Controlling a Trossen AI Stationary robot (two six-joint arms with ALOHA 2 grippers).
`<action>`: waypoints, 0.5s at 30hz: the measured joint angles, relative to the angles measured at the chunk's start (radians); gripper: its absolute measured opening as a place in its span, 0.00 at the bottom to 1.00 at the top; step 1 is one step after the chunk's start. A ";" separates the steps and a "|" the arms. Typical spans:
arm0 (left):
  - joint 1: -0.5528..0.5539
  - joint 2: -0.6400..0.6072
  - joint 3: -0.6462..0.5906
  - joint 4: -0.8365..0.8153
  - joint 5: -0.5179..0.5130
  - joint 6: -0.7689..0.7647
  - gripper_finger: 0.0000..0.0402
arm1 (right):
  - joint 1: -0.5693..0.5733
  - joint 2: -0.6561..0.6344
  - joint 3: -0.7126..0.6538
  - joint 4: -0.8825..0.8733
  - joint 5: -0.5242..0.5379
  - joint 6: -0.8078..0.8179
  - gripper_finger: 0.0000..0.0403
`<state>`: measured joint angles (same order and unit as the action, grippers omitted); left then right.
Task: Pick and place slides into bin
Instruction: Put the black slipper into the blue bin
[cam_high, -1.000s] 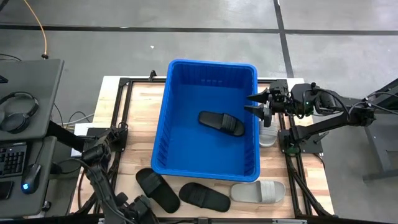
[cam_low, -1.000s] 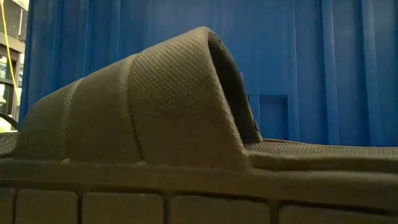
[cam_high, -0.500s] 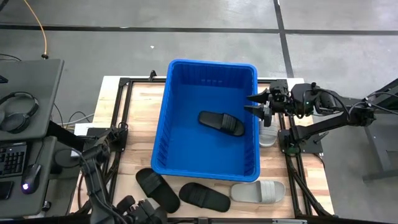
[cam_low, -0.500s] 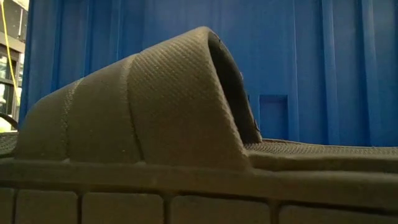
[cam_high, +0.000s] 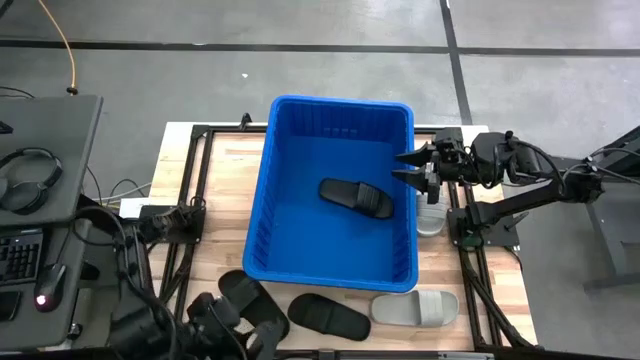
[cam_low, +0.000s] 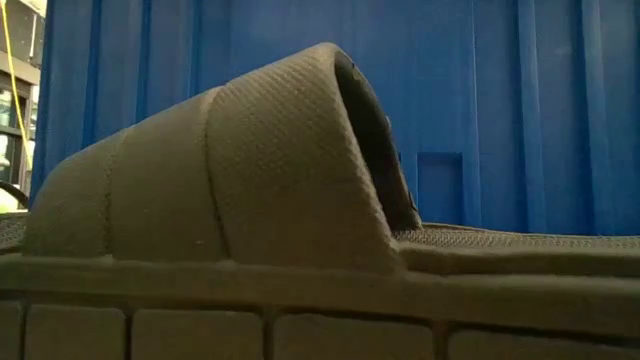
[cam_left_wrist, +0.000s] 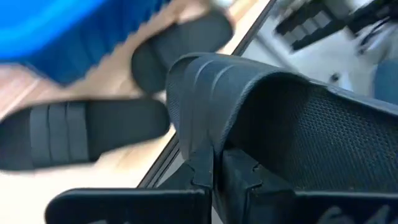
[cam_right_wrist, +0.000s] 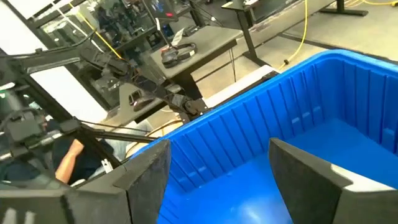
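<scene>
The blue bin (cam_high: 340, 101) stands mid-table with one black slide (cam_high: 356, 197) lying flat on its floor. At the table's near edge my left gripper (cam_left_wrist: 217, 171) is shut on another black slide (cam_left_wrist: 280, 124), seen only in the left wrist view. In the high view that arm (cam_high: 235, 335) covers it. Two black slides (cam_high: 250, 300) (cam_high: 330, 316) and a grey one (cam_high: 415, 306) lie flat on the table in front of the bin. My right gripper (cam_high: 405, 167) hangs open over the bin's right rim. My left gripper pinches the edge of the black slide's strap (cam_left_wrist: 199, 124) between its two fingers, with the arch of the strap and the dotted footbed (cam_left_wrist: 323, 143) stretching away beyond them. The fingers come slanting down from above. The slide hangs clear of the table.
A second grey slide (cam_high: 430, 216) lies between the bin's right wall and the right arm's base. One black slide (cam_low: 250, 180) sits right in front of the low camera against the bin wall (cam_low: 500, 100). A desk with headphones (cam_high: 28, 180) stands left of the table.
My left gripper has risen from the table's near edge with the black slide, tipping up from pointing steeply down as it went. The slide is now clear of the table. The other slides have stayed where they were.
</scene>
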<state>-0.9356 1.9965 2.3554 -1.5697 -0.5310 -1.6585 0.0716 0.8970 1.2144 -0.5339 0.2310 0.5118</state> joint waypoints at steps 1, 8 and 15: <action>0.000 -0.016 0.000 0.004 -0.026 0.011 0.00 | 0.000 0.000 0.000 0.000 0.000 0.005 0.65; 0.000 -0.129 0.001 0.029 -0.170 0.083 0.00 | 0.000 0.000 0.000 0.000 0.000 0.005 0.65; 0.017 -0.237 0.001 0.155 -0.387 0.343 0.00 | 0.000 0.000 0.000 0.000 0.000 0.003 0.65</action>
<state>-0.9190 1.7597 2.3566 -1.4149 -0.9181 -1.3151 0.0715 0.8974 1.2144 -0.5339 0.2310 0.5150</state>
